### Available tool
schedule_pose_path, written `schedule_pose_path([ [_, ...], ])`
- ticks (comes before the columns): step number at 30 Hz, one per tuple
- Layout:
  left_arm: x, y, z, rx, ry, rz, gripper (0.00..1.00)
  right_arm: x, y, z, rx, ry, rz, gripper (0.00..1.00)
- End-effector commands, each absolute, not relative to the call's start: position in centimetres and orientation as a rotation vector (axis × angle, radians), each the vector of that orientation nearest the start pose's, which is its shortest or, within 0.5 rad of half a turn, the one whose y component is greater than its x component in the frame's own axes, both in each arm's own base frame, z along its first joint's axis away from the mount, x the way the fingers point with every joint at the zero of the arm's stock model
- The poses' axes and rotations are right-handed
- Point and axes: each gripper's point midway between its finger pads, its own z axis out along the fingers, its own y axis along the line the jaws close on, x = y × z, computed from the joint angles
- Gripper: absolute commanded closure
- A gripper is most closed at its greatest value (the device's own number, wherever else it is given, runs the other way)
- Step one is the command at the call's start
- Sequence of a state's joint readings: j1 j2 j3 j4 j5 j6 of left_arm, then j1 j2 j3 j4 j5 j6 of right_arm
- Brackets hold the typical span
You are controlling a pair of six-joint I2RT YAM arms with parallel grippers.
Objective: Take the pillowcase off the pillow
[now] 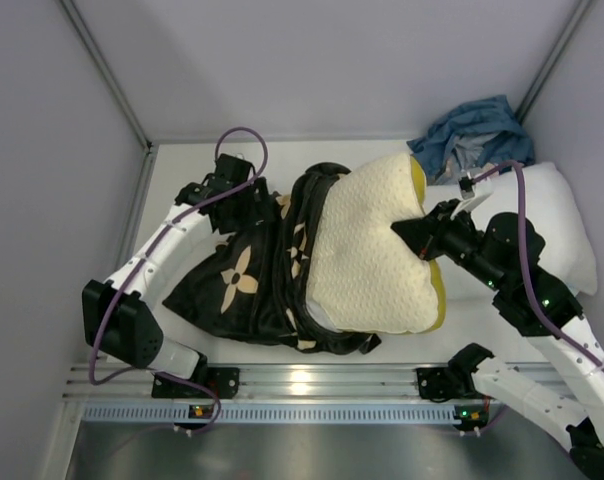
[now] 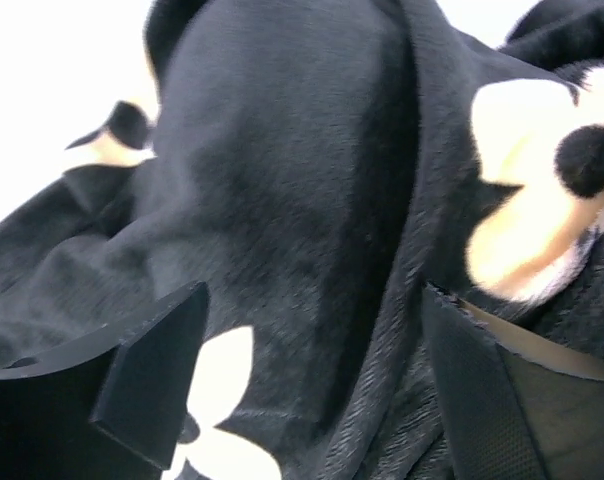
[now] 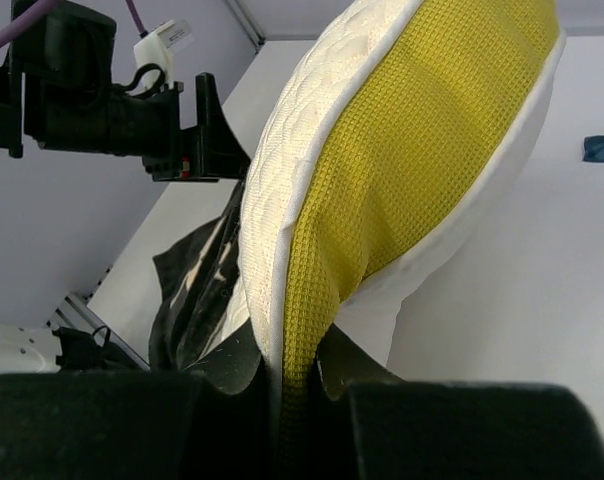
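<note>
The cream-yellow quilted pillow (image 1: 367, 250) lies mid-table, its right two thirds bare. The black pillowcase (image 1: 244, 275) with tan flowers is bunched around the pillow's left end and spreads to the left. My right gripper (image 1: 414, 232) is shut on the pillow's right edge; in the right wrist view its jaws (image 3: 287, 372) pinch the olive-yellow trim (image 3: 382, 190) and lift that edge. My left gripper (image 1: 270, 208) sits at the pillowcase's far edge. In the left wrist view its fingers (image 2: 152, 370) stand wide apart with pillowcase folds (image 2: 302, 230) between and beyond them, not clamped.
A blue cloth bundle (image 1: 472, 135) lies in the far right corner. A smooth white pillow (image 1: 562, 225) lies along the right wall under my right arm. Grey walls close in the left, far and right sides. An aluminium rail (image 1: 302, 385) runs along the near edge.
</note>
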State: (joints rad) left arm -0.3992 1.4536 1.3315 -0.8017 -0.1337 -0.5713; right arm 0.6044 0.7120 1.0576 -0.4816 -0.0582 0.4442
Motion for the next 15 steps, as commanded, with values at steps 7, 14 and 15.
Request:
schedule_pose_path([
  [7, 34.6, -19.4, 19.2, -0.113, 2.431, -0.619, 0.33, 19.5, 17.4, 39.7, -0.21, 1.605, 0.891, 1.0],
  [14, 34.9, -21.7, 17.6, -0.062, 2.452, -0.761, 0.23, 19.6, 17.7, 39.5, -0.211, 1.616, 0.898, 1.0],
  [15, 35.0, -21.4, 17.0, -0.078, 2.469, -0.725, 0.23, 19.6, 17.7, 39.8, -0.211, 1.612, 0.901, 1.0],
])
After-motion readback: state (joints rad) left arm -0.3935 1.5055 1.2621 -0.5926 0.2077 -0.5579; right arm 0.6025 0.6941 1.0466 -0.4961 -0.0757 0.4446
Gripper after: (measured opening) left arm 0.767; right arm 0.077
